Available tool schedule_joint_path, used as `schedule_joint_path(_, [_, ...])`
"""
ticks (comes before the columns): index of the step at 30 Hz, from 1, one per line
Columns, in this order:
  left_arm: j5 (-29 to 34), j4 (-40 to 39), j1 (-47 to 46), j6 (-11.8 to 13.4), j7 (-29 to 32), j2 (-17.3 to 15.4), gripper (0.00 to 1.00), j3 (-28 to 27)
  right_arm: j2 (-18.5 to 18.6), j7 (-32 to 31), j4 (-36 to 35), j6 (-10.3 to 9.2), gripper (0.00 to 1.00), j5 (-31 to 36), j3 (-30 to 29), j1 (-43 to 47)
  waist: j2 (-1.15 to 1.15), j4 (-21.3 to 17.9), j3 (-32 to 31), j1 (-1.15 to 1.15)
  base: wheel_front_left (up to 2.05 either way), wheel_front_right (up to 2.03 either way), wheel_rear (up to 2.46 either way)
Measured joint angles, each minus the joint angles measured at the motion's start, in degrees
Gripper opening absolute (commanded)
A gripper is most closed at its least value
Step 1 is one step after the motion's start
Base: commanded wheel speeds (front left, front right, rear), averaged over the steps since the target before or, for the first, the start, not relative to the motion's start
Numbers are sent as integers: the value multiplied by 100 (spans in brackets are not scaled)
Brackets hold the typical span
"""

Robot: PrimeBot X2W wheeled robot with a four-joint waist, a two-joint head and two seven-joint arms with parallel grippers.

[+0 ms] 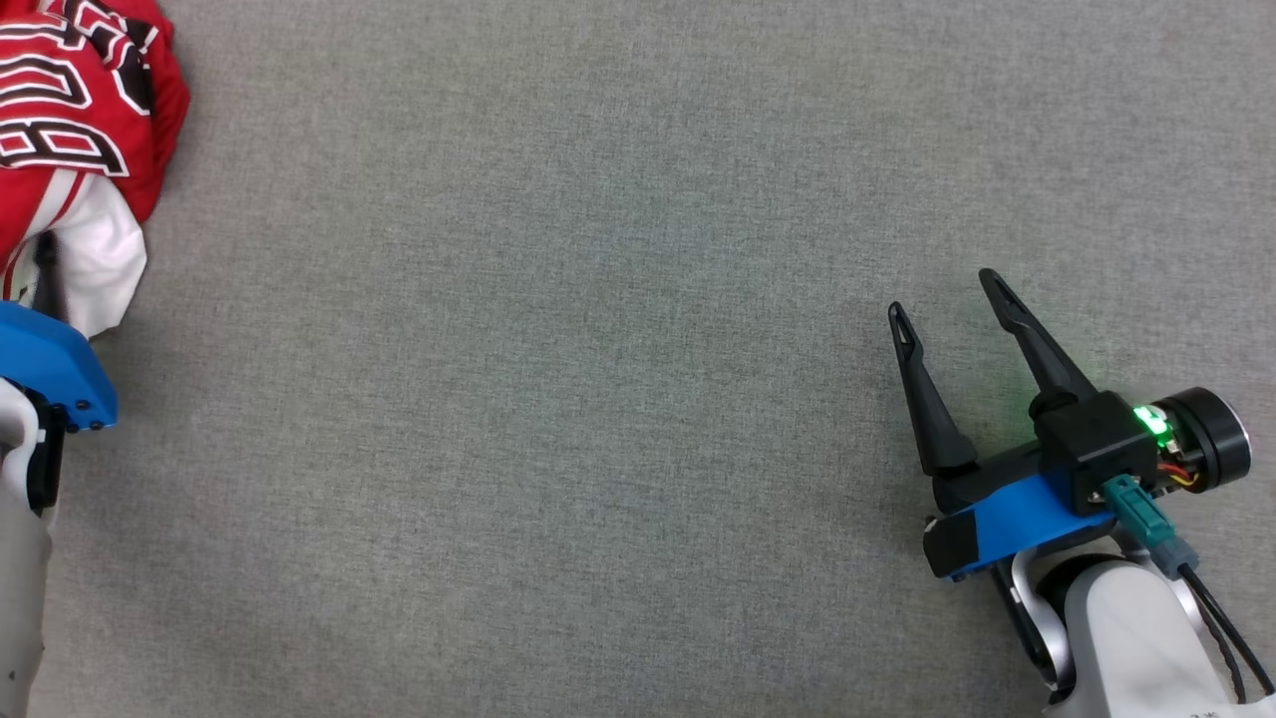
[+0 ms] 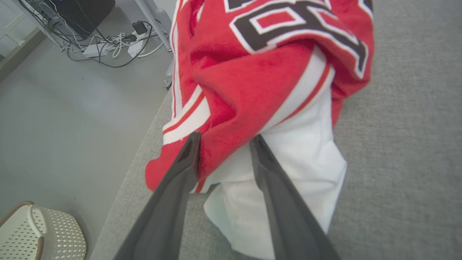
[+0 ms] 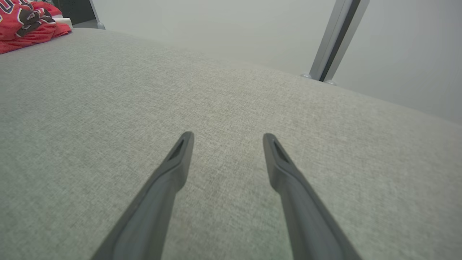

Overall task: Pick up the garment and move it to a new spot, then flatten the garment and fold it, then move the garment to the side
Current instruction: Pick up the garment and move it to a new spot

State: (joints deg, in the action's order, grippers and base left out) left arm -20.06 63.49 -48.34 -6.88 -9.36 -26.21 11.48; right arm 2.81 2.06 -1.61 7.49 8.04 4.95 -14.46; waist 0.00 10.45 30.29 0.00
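Red jersey [image 2: 252,79] crumpled far left; left gripper [image 2: 225,144] straddles a fold (clamped or not, unclear); right gripper [image 1: 942,292] spread wide, empty; moving, flattening, folding pending.

From the head view we see only part of the garment [image 1: 70,130]. The left and top edges cut it off. The left wrist view cuts off its top too. A red and white fold sits between the fingers [image 2: 177,177] of the left gripper [image 2: 223,139]. We cannot tell if they pinch it. The corner cuts off the basket [image 2: 61,231].
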Motion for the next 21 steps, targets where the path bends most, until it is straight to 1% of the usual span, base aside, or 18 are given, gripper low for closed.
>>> schedule_joint_path(4, [104, 176, -125, -16, -205, -70, 0, 129, 1, 67, 71, 0, 100, -12, -82, -1, 0, -26, -124, 0, 0, 0, 0])
schedule_joint_path(11, [190, 166, -346, -24, -435, -425, 0, 272, 1, 334, 459, 0, 100, -354, -78, 29, 0, -19, -624, -1, 0, 0, 0])
schedule_joint_path(16, [313, -279, -552, -53, -480, -617, 0, 654, 1, 572, 867, 0, 100, -650, -64, 65, 0, -78, -1132, -1, 0, 0, 0])
schedule_joint_path(21, [288, -1077, -685, -56, -322, -725, 0, 1241, 4, 792, 1272, 0, 100, -943, -75, 209, 0, -266, -1665, -2, 0, 0, 0])
